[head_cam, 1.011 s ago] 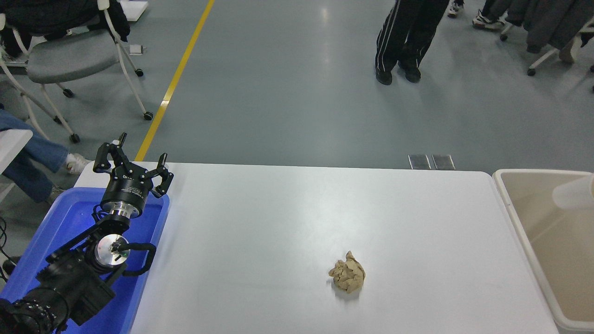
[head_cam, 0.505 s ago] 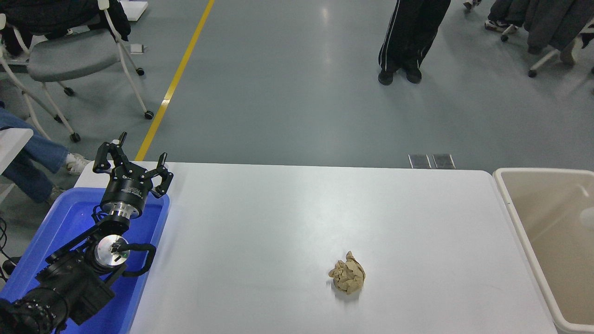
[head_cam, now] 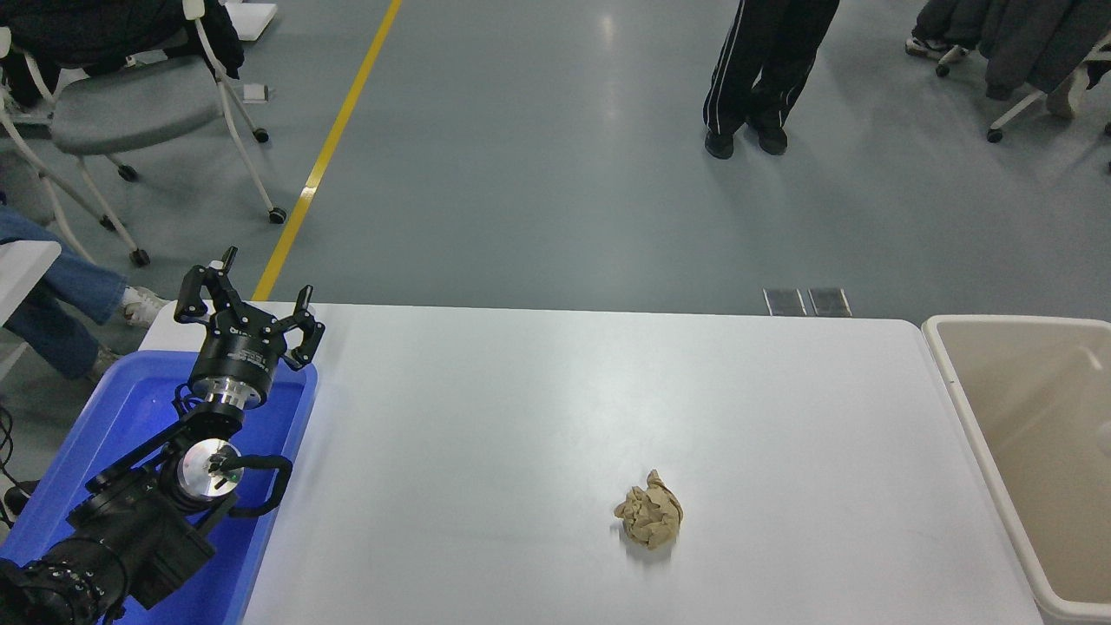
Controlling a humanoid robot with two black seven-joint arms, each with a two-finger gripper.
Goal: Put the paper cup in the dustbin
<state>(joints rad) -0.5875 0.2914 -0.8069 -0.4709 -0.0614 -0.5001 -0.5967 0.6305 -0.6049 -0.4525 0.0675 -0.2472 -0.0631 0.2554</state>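
The beige dustbin (head_cam: pixel 955 382) stands against the table's right end, and only its left part shows. The paper cup is out of view. My left gripper (head_cam: pixel 252 293) is open and empty, parked over the far end of the blue tray at the lower left. My right arm and gripper are out of the picture.
A crumpled tan paper ball (head_cam: pixel 650 514) lies on the white table (head_cam: pixel 538 408), right of the middle and near the front. A blue plastic tray (head_cam: pixel 130 408) lies under my left arm. A person's legs (head_cam: pixel 764 69) stand on the floor beyond the table, and chairs stand at the far left and right.
The white cup, blurred over the bin at the right edge, dropped lower into the bin and is now gone from view. The person beyond the table kept their feet in place. My left arm has not moved.
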